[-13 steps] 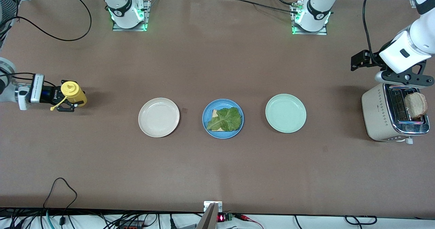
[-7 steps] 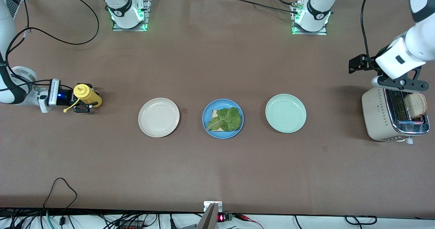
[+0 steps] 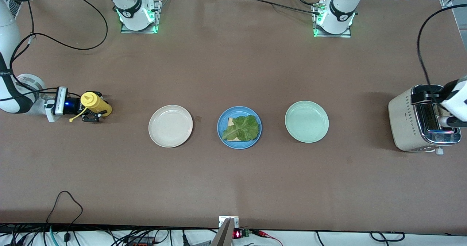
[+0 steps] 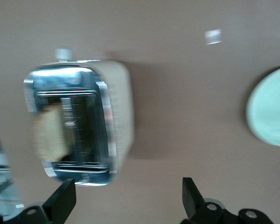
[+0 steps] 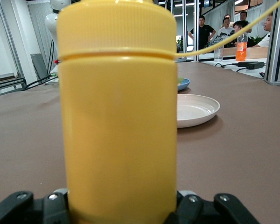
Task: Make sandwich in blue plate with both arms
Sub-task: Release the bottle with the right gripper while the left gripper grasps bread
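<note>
- While the sandwich (image 3: 240,129) is unfinished, it lies on the blue plate (image 3: 223,122), between the cream plate (image 3: 170,126) and the mint plate (image 3: 306,121), at the middle of the counter (image 3: 233,184).
- Appearance: a crinkly green lettuce leaf (image 3: 242,127) covers a light-brown slice whose corner shows at the leaf's edge; there is no top slice.
- Left hand (image 4: 126,200): over the toaster (image 3: 405,125) at the left arm's end of the counter, fingers spread wide, holding nothing. A bread slice (image 4: 50,132) stands in the slot; the hand is judged to be positioned to fetch it as the top slice.
- Right hand (image 3: 89,114): low at the right arm's end of the counter, closed on the upright yellow bottle (image 3: 95,104), whose cap hangs on its strap. The bottle is judged to be kept upright so the contents stay in.
</note>
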`<action>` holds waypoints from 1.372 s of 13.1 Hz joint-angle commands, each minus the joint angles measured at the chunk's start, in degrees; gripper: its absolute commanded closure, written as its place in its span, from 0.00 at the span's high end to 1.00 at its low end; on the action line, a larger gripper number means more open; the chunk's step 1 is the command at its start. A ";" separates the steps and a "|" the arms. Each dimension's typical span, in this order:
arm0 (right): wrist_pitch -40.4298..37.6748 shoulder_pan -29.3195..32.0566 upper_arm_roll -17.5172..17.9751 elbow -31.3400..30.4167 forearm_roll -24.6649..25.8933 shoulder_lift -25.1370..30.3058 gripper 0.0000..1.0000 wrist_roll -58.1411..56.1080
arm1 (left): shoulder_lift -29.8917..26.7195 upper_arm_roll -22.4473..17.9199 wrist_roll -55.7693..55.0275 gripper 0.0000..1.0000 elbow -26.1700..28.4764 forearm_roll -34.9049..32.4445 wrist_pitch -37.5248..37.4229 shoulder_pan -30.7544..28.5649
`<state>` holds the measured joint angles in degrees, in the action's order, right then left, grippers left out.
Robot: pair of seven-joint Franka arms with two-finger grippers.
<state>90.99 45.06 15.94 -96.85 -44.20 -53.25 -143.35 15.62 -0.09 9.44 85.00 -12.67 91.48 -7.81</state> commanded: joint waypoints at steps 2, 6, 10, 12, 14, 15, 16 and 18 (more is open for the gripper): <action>-1.70 1.96 1.55 0.87 -0.97 -0.71 1.00 0.09 | 0.11 0.62 10.39 0.98 4.28 -2.72 8.06 -7.81; -3.09 2.84 1.29 2.18 0.34 -0.80 1.00 -0.08 | 2.12 0.88 14.98 0.87 8.95 -2.10 16.26 -12.83; -6.26 3.28 -2.12 5.35 3.85 -0.98 1.00 -0.26 | 7.31 0.97 23.40 0.81 8.87 3.16 23.63 -18.02; -7.93 3.45 -5.46 7.01 5.70 -0.89 1.00 -0.78 | 8.11 0.97 24.75 0.51 9.22 6.33 23.92 -19.17; -10.82 3.46 -9.68 10.69 7.02 -0.71 1.00 -0.96 | 8.11 1.06 24.75 0.25 9.39 6.60 21.91 -19.26; -12.49 3.46 -11.44 13.06 7.46 -0.45 1.00 -0.96 | 7.94 1.06 24.75 0.15 8.70 6.60 19.28 -19.26; -14.60 3.46 -13.19 16.30 7.72 -0.45 1.00 -0.96 | 7.59 1.15 24.84 0.05 8.43 6.52 17.43 -19.17; -17.77 3.46 -15.92 21.24 8.69 0.42 1.00 -0.35 | 6.97 1.15 26.75 0.01 7.64 6.52 16.80 -19.26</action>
<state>76.61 48.61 1.71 -80.84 -36.80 -53.10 -144.26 23.77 0.67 33.26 93.79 -6.88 110.26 -26.60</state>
